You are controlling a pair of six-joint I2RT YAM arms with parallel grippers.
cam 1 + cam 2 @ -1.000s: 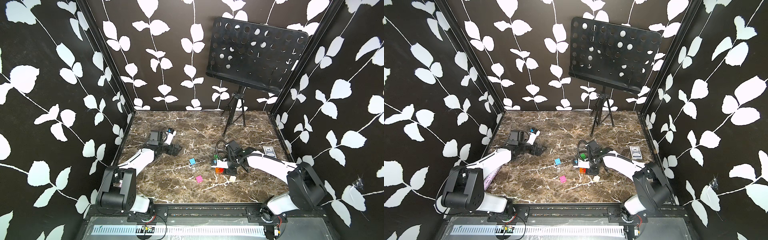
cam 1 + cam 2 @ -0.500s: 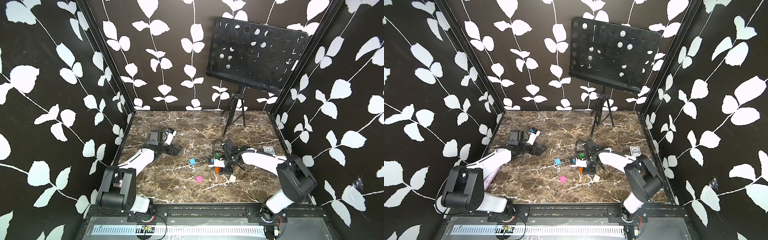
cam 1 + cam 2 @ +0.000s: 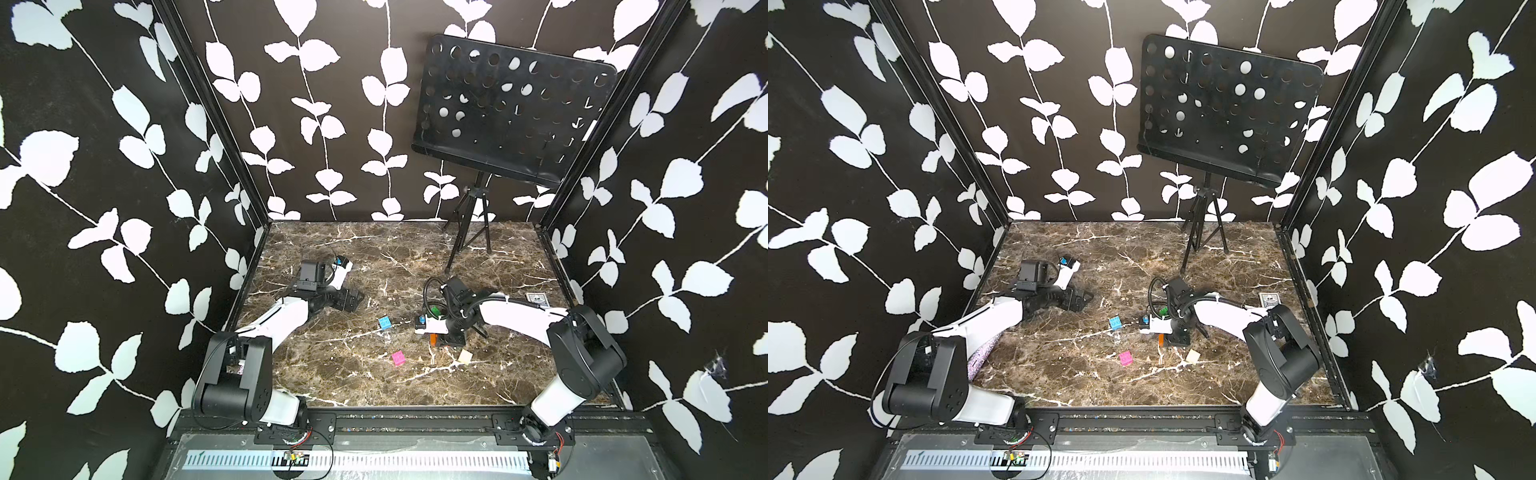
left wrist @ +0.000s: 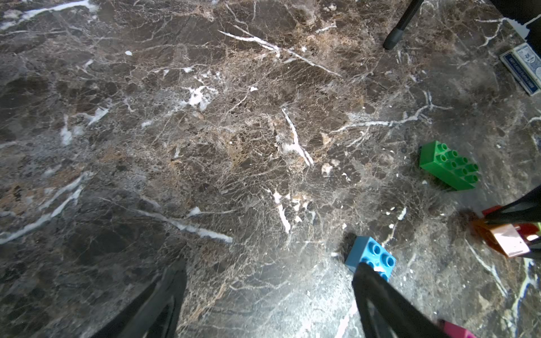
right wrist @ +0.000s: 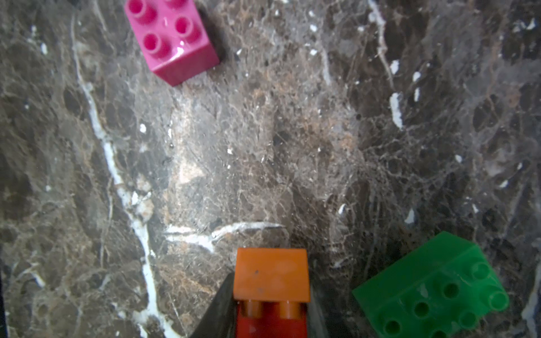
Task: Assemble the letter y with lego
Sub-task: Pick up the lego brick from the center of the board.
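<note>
Right gripper: just clamped down, now pinching orange, with red pressed against it; right of centre in both top views.
Meaning: stem likely in hand; joined or not, cannot tell.
Nearby: green just beside; cream to the lower right; pink lower centre; blue centre, all loose.
Versus a second ago: narrower at the tips, elbow swung inward.
Left gripper: spread wide, empty, parked mid-left.
</note>
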